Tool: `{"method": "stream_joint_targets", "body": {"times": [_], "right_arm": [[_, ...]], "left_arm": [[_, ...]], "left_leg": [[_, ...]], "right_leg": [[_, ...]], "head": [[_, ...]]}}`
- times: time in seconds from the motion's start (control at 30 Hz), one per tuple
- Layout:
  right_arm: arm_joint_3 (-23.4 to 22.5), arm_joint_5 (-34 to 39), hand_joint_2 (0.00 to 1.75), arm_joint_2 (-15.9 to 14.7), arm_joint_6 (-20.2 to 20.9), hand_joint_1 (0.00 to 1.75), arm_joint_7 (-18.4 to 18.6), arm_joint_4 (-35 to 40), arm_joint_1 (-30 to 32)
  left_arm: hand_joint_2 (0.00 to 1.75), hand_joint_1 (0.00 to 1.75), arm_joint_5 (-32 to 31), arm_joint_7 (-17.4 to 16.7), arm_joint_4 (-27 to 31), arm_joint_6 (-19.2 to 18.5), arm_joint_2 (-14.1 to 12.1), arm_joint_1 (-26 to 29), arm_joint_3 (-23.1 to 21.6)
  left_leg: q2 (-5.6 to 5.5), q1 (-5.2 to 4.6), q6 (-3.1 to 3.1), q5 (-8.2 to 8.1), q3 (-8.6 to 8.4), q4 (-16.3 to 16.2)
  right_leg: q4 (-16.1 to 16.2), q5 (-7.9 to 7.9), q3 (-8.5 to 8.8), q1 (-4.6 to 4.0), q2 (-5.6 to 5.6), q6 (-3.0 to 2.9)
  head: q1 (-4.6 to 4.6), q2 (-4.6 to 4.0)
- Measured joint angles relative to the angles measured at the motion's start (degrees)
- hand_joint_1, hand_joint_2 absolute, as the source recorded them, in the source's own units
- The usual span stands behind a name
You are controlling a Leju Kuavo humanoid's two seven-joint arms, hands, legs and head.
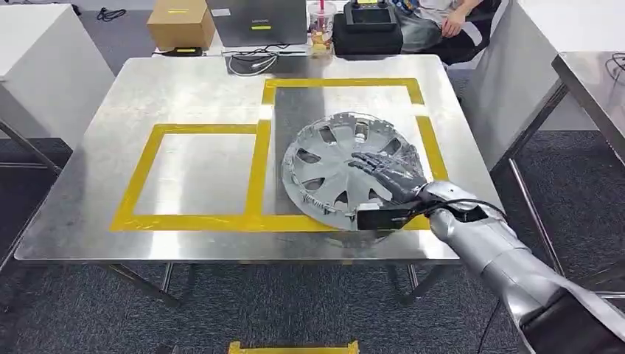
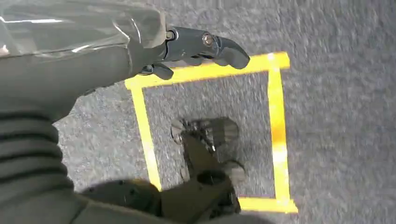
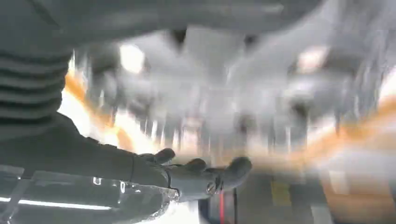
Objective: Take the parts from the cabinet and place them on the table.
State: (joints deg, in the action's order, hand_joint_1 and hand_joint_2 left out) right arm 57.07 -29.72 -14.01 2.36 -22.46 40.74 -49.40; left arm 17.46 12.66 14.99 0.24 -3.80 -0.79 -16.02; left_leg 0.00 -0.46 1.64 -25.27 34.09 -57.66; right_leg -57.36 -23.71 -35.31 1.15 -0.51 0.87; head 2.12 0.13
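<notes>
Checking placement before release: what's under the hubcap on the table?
The hubcap lies on the steel table, inside the right yellow-taped square, overlapping its near tape. The right hand hovers above it. The surface directly beneath is hidden.

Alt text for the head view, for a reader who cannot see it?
The right hand hovers over a silver hubcap inside the right yellow-taped box on a steel table. A second taped box sits beside it.
</notes>
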Motion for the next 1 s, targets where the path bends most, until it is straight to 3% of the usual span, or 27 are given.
{"method": "stream_joint_targets", "body": {"times": [0.03, 0.07, 0.1, 0.13, 0.2, 0.23, 0.27, 0.33, 0.37, 0.43, 0.5, 0.53, 0.57, 0.63, 0.7, 0.73, 0.77, 0.8, 0.87, 0.9, 1.0], "right_arm": [[-0.2, 3.5, 0.00, -0.2, 7.2, 0.00, 1.8, -0.4, -0.6], [-0.3, 6.1, 0.00, -0.2, 12.0, 0.00, 2.4, -1.0, -1.6], [-0.4, 9.3, 0.00, -0.6, 17.8, 0.00, 2.8, -2.1, -2.8], [-0.5, 11.3, 0.00, -0.9, 20.7, 0.00, 3.1, -2.9, -3.6], [-1.8, 15.5, 0.00, -1.6, 22.7, 0.00, 3.3, -5.0, -4.5], [-2.5, 16.9, 0.00, -1.7, 22.3, 0.00, 3.3, -5.8, -4.9], [-3.4, 18.1, 0.00, -1.8, 21.4, 0.00, 3.5, -6.2, -5.4], [-5.6, 18.9, 0.00, -2.1, 16.1, 0.00, 3.9, -6.4, -6.2], [-6.6, 17.8, 0.00, -2.3, 12.0, 0.00, 4.0, -6.4, -6.3], [-8.3, 12.9, 0.00, -2.9, -2.1, 0.00, 4.3, -4.7, -5.2], [-9.9, 6.5, 0.00, -3.6, -16.6, 0.00, 4.1, -1.7, -2.6], [-10.6, 3.6, 0.00, -3.8, -21.9, 0.00, 4.0, -0.2, -1.3], [-11.1, 0.6, 0.00, -3.9, -26.5, 0.00, 4.0, 0.9, 0.0], [-11.5, -5.2, 0.00, -4.0, -34.5, 0.00, 4.0, 2.5, 2.3], [-12.4, -10.9, 0.00, -4.1, -39.5, 0.00, 3.2, 4.0, 5.2], [-14.2, -14.9, 0.00, -4.0, -41.2, 0.00, 1.8, 5.5, 7.3], [-16.5, -16.4, 0.00, -3.5, -41.5, 0.00, -0.4, 7.0, 9.3], [-18.6, -16.2, 0.00, -3.0, -41.6, 0.00, -2.0, 8.2, 11.1], [-22.7, -13.8, 0.00, -1.6, -42.0, 0.00, -4.5, 10.4, 14.0], [-24.5, -10.0, 0.00, -0.8, -42.1, 0.00, -6.6, 11.7, 15.4], [-28.1, 2.3, 0.00, 1.1, -42.2, 0.00, -9.4, 16.0, 20.1]], "left_arm": [[0.00, 0.00, -0.1, -0.1, 0.0, -0.3, -0.1, -0.1, 0.0], [0.00, 0.00, -0.2, -0.1, 0.0, -0.5, -0.1, -0.3, -0.1], [0.00, 0.00, -0.3, -0.2, 0.0, -0.8, -0.1, -0.5, -0.4], [0.00, 0.00, -0.3, -0.3, 0.0, -0.9, -0.2, -0.6, -0.6], [0.00, 0.00, 0.1, -0.3, 0.0, -1.0, -0.2, -0.5, -0.8], [0.00, 0.00, 0.4, -0.3, 0.0, -1.0, -0.2, -0.4, -0.8], [0.00, 0.00, 0.7, -0.1, 0.0, -1.0, -0.2, -0.4, -0.8], [0.00, 0.00, 1.4, 0.3, 0.0, -0.8, -0.1, -0.3, -0.8], [0.00, 0.00, 1.8, 0.5, 0.0, -0.6, 0.0, -0.3, -0.8], [0.00, 0.00, 2.2, 0.7, 0.0, 0.4, 0.3, 0.0, -0.8], [0.00, 0.00, 2.3, 0.7, 0.0, 1.1, 0.8, 0.4, -1.0], [0.00, 0.00, 2.2, 0.7, 0.0, 1.4, 0.8, 0.3, -1.1], [0.00, 0.00, 2.1, 0.6, 0.0, 1.6, 1.2, 0.3, -1.4], [0.00, 0.00, 1.9, 0.3, 0.1, 1.9, 1.5, 0.1, -1.7], [0.00, 0.00, 1.9, -0.2, 0.1, 2.2, 1.7, 0.0, -2.0], [0.00, 0.00, 1.9, -0.3, 0.1, 2.3, 1.8, -0.1, -2.1], [0.00, 0.00, 2.2, -0.4, 0.1, 2.5, 1.8, -0.1, -2.3], [0.00, 0.00, 2.3, -0.5, 0.1, 2.7, 1.9, -0.1, -2.4], [0.00, 0.00, 2.7, -0.5, 0.2, 2.8, 1.9, -0.3, -2.4], [0.00, 0.00, 3.1, -0.5, 0.2, 3.0, 1.9, -0.5, -2.4], [0.00, 0.00, 4.4, -0.1, 0.2, 3.4, 1.9, -0.1, -2.4]], "left_leg": [[0.09, 0.73, 0.44, 0.85, -0.94, 1.3], [0.17, 0.48, 0.72, 1.21, -1.15, 1.8], [0.13, 0.47, 0.99, 1.39, -0.98, 1.8], [0.07, 0.43, 1.00, 1.38, -0.89, 1.7], [-0.09, 0.28, 1.02, 1.37, -0.87, 1.7], [-0.09, 0.27, 1.01, 1.36, -0.88, 1.6], [-0.09, 0.27, 0.99, 1.32, -0.88, 1.5], [-0.08, 0.27, 0.72, 1.09, -0.90, 1.2], [-0.09, 0.22, 0.46, 0.90, -0.74, 0.9], [-0.21, -0.17, 0.05, 0.69, -0.42, 0.5], [-0.15, -0.01, -0.27, 0.72, -0.45, 0.6], [-0.15, 0.04, -0.55, 0.33, -0.28, 0.3], [-0.13, 0.09, -1.05, -0.68, 0.24, -0.9], [-0.13, 0.62, -1.87, -4.89, 3.58, -8.7], [-0.12, 1.02, -2.40, -7.88, 7.58, -17.0], [-0.10, 1.13, -2.48, -7.55, 8.20, -18.0], [-0.09, 1.21, -2.47, -5.92, 7.31, -15.9], [-0.09, 1.21, -2.35, -3.60, 5.25, -11.7], [-0.12, 1.06, -1.54, 0.73, -0.34, -0.9], [-0.03, 0.74, -1.36, -0.37, -1.15, 0.6], [-0.13, 0.39, -0.63, -0.30, -0.93, 0.6]], "right_leg": [[-0.2, -0.26, -0.46, -0.07, 0.08, 0.20], [-2.1, -1.46, -1.24, -0.12, 0.12, -0.02], [-6.0, -3.45, -3.09, -0.07, 0.17, -0.40], [-11.0, -5.46, -5.35, -0.11, 0.14, -0.63], [-18.7, -7.70, -8.91, -0.11, 0.16, -0.38], [-18.3, -7.26, -8.79, -0.10, 0.17, -0.02], [-15.2, -5.83, -7.20, -0.11, 0.18, 0.49], [-4.1, -1.69, -1.54, -0.10, 0.32, 1.30], [0.2, -0.90, 0.48, -0.14, 0.65, 0.92], [0.2, -0.56, 0.84, -0.47, 0.59, -0.12], [0.3, -0.47, 0.80, -0.71, 0.56, -0.48], [0.6, -0.28, 1.10, 0.18, 0.52, -0.78], [0.6, -0.33, 1.22, 0.15, 0.50, -1.06], [0.6, -0.39, 1.29, 0.20, 0.47, -1.49], [0.6, -0.41, 1.30, 0.13, 0.46, -1.51], [0.6, -0.42, 1.31, 0.13, 0.46, -1.51], [0.6, -0.42, 1.33, 0.13, 0.46, -1.50], [0.6, -0.42, 1.35, 0.12, 0.41, -1.49], [0.6, -0.40, 1.47, 0.14, 0.24, -1.46], [0.6, -0.42, 1.31, -0.36, 0.27, -1.25], [0.9, -0.29, 1.46, -0.10, 0.41, -0.34]], "head": [[-0.07, 0.00], [-0.20, 0.00], [-0.17, 0.00], [-0.17, 0.00], [-0.18, 0.00], [-0.17, 0.00], [-0.18, 0.00], [-0.17, 0.00], [-0.20, 0.00], [-0.11, 0.00], [-0.07, 0.00], [-0.17, 0.00], [-0.04, 0.00], [0.28, 0.00], [0.28, 0.00], [0.26, 0.00], [0.28, 0.00], [0.26, 0.00], [0.33, 0.00], [0.26, 0.00], [0.24, 0.00]]}}
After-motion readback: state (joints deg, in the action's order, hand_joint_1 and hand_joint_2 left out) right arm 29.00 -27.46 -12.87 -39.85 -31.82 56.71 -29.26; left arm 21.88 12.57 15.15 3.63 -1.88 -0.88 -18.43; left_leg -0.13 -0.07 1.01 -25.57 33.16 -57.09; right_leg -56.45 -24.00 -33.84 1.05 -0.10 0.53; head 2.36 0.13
